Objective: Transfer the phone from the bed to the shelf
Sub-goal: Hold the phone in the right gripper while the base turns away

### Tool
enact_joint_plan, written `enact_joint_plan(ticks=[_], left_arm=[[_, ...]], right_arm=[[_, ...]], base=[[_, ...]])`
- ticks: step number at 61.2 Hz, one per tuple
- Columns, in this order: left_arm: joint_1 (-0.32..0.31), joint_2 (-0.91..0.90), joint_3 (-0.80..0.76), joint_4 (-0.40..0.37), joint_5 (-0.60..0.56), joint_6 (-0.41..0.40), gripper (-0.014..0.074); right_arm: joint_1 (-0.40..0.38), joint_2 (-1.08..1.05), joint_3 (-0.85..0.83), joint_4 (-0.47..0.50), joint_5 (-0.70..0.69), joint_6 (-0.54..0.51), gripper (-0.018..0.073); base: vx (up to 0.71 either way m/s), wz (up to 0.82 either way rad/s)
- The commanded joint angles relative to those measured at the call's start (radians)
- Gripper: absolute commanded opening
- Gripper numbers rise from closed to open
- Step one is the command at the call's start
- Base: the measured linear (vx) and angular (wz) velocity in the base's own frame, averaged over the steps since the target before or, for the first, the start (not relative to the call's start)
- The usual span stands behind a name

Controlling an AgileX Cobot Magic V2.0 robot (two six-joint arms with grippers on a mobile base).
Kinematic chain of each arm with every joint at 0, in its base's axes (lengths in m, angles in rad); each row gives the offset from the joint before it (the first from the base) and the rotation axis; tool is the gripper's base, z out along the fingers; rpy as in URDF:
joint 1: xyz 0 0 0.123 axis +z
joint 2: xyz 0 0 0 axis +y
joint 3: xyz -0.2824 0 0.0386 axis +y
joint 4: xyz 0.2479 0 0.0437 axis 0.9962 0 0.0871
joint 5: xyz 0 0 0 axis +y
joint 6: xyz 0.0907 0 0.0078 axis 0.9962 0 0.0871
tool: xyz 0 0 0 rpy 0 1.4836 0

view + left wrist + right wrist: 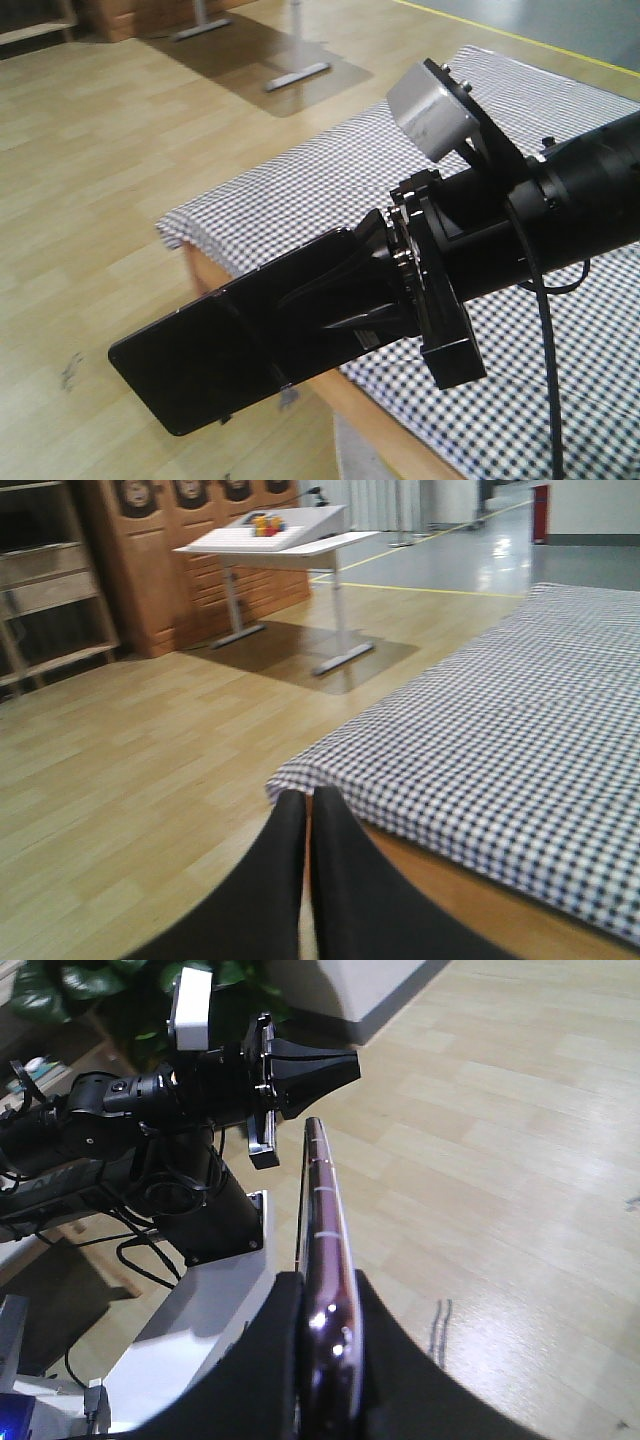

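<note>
The right gripper point(327, 1305) clamps the phone point(320, 1200) by one end, most of it jutting beyond the jaws over the floor point(100, 200) off the bed point(330, 180), so a swing could lever it loose and drop it, though how deep the grip reaches is hard to see; the left gripper point(308, 825) sits closed, empty.

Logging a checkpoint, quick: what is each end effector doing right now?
Left end effector: closed, holding nothing.
Right end effector: closed on the phone, gripping it edge-on.
</note>
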Motion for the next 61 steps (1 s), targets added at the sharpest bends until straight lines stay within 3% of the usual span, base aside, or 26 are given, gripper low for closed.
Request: enact_joint_plan(ticks=[1,61], left_arm=[[0.001,-0.004,-0.023,-0.009,-0.071,-0.006,0.0001],[0.001,-0.004,-0.023,-0.009,-0.071,-0.006,0.0001]], right_arm=[[-0.001,-0.031,-0.025,0.093,0.056,-0.002,-0.0003],[-0.001,-0.031,-0.025,0.093,0.056,-0.002,-0.0002]], base=[[-0.15,0.57],[-0.13,0.51]])
